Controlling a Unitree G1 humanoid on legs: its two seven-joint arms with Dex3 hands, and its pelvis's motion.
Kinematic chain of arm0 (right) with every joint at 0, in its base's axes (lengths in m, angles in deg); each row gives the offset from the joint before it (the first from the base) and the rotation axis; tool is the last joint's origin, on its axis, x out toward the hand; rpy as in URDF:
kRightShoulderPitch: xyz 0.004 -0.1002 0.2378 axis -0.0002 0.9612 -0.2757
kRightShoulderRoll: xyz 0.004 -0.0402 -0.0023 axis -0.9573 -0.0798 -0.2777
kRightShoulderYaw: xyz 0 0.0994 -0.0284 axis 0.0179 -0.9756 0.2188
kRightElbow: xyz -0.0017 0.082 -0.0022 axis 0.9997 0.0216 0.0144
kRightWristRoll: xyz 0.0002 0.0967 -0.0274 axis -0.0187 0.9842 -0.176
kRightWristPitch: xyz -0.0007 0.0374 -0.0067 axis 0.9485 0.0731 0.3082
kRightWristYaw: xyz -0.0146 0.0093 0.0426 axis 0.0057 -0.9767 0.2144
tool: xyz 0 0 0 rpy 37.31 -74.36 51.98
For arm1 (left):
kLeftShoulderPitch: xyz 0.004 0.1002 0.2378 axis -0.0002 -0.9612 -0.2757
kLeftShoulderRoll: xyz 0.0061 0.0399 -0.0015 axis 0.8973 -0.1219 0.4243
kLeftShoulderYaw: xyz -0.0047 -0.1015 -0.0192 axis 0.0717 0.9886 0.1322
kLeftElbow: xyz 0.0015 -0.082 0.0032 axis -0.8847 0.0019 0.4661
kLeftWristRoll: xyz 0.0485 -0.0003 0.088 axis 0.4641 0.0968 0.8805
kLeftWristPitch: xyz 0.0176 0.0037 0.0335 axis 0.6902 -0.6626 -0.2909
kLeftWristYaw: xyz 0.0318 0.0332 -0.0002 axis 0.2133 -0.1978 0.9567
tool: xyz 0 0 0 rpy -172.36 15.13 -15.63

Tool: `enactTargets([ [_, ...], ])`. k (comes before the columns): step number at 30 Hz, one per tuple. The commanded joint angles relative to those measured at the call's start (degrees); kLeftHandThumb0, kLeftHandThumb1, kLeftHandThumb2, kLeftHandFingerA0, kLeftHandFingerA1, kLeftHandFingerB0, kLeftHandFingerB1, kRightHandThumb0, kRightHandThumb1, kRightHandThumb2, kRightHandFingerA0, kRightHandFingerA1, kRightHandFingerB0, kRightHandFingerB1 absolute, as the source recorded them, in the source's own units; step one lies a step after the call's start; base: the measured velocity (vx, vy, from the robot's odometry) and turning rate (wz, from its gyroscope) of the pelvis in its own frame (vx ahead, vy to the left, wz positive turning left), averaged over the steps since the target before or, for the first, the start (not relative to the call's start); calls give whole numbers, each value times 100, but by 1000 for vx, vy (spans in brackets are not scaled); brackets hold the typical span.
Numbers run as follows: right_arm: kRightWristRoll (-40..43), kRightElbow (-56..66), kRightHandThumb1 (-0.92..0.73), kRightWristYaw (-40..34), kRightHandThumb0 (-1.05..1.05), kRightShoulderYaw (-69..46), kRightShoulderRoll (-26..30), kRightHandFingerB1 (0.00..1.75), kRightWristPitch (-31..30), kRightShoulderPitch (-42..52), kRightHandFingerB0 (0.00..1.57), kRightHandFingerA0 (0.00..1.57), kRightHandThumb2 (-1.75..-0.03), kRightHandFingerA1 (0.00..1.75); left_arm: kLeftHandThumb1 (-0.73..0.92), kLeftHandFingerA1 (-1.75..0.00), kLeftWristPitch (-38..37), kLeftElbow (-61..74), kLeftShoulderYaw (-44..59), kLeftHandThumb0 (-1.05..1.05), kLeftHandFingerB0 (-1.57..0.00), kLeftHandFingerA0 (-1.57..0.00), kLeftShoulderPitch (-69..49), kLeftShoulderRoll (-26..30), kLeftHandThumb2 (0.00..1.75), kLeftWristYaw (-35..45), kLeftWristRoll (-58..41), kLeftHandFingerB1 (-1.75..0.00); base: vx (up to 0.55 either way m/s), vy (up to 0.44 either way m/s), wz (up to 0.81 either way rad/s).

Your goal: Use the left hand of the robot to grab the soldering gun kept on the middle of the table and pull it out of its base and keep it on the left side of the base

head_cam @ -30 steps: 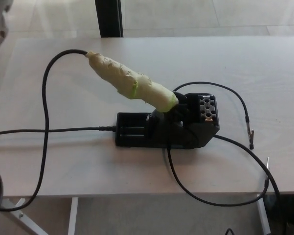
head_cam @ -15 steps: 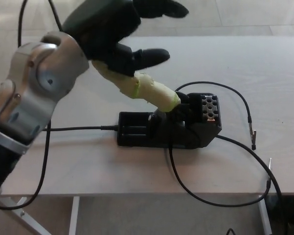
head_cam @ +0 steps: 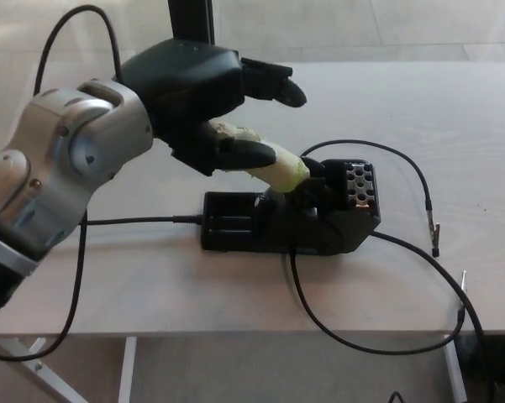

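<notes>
The soldering gun (head_cam: 279,169), its handle wrapped in pale green tape, sits tilted in the black base (head_cam: 269,225) at the middle of the table, with the handle pointing up and left. My left hand (head_cam: 200,99) is over the handle and hides most of it. The thumb (head_cam: 245,153) lies along the handle's near side. The two fingers (head_cam: 270,82) stretch out above the handle, apart from it, so the hand is open. The gun's tip is hidden inside the base. My right hand is not in view.
The gun's black cable (head_cam: 77,277) loops off the table's left edge. Another cable (head_cam: 386,344) hangs over the front edge, and a thin lead with a clip (head_cam: 433,233) lies at the right. A dark post (head_cam: 189,29) stands behind the pale wooden table (head_cam: 151,285).
My left arm has come in from the left. The hand has dropped lower onto the gun's handle, with its thumb now against the near side. The gun and base have not moved.
</notes>
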Motion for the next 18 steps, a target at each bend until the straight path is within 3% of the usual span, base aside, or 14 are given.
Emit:
enactTargets([
  [1,53,-2,-66,-82,-50,27,195,30,24,-53,28,32,-61,57,92,-53,-330,67,-130,-80,-33,-21,107,418,73,467,688,-38,0,0,0],
  [4,77,-31,-65,-70,-50,16,217,30,53,-76,28,33,-60,58,92,-46,-602,80,-403,-87,-31,-9,180,790,77,501,1446,-35,0,0,0],
  [5,62,-16,-65,-82,-51,31,226,30,45,-77,28,34,-60,59,78,-47,-659,87,-493,-86,-24,-6,216,892,116,523,1672,-48,0,0,0],
  [6,61,-14,-65,-63,-51,35,238,30,36,-94,28,33,-60,59,74,-38,-631,118,-574,-81,-18,0,252,971,117,592,1886,-48,0,0,0],
  [7,70,-19,-65,-52,-52,27,237,31,35,-95,28,34,-60,60,92,-31,-558,173,-667,-88,-27,0,283,1033,72,701,2106,-35,0,0,0],
  [8,54,0,-66,-54,-51,42,238,30,46,-88,28,33,-60,58,82,-1,-583,206,-750,-82,-23,0,302,1117,79,745,2321,-38,0,0,0],
  [9,48,26,-66,-57,-51,47,236,30,48,-77,28,33,-60,58,75,-15,-606,225,-792,-101,-18,0,281,1173,105,686,2470,-46,0,0,0],
  [10,53,35,-66,-49,-51,43,240,30,38,-78,28,33,-60,58,81,0,-585,251,-810,-83,-20,0,261,1190,65,664,2550,-36,0,0,0],
  [11,55,35,-65,-40,-51,40,250,30,23,-91,28,36,-60,59,68,-18,-528,301,-850,-97,-15,0,251,1208,99,697,2685,-41,0,0,0],
  [12,49,37,-65,-41,-51,44,252,30,28,-99,29,35,-60,59,65,0,-501,348,-916,-87,-4,0,272,1230,86,742,2871,-29,0,0,0],
  [15,77,9,-63,-40,-51,12,245,31,34,-119,30,38,-60,62,59,0,-430,435,-1072,-84,-10,0,278,1236,83,591,3457,-21,0,0,0],
  [16,60,12,-63,-56,-51,27,250,31,26,-129,30,38,-59,61,58,-14,-368,483,-1167,-89,-12,0,290,1244,94,574,3810,-18,0,0,0],
  [17,44,-16,-65,-65,-50,38,255,30,42,-141,31,37,-59,58,54,-85,-237,572,-1188,-79,-7,-37,265,1189,91,512,4048,-20,0,0,0],
  [18,41,-14,-65,-68,-50,41,256,30,40,-152,31,37,-59,58,54,-85,-234,569,-1182,-79,-7,-37,263,1189,91,507,4058,-20,0,0,0],
])
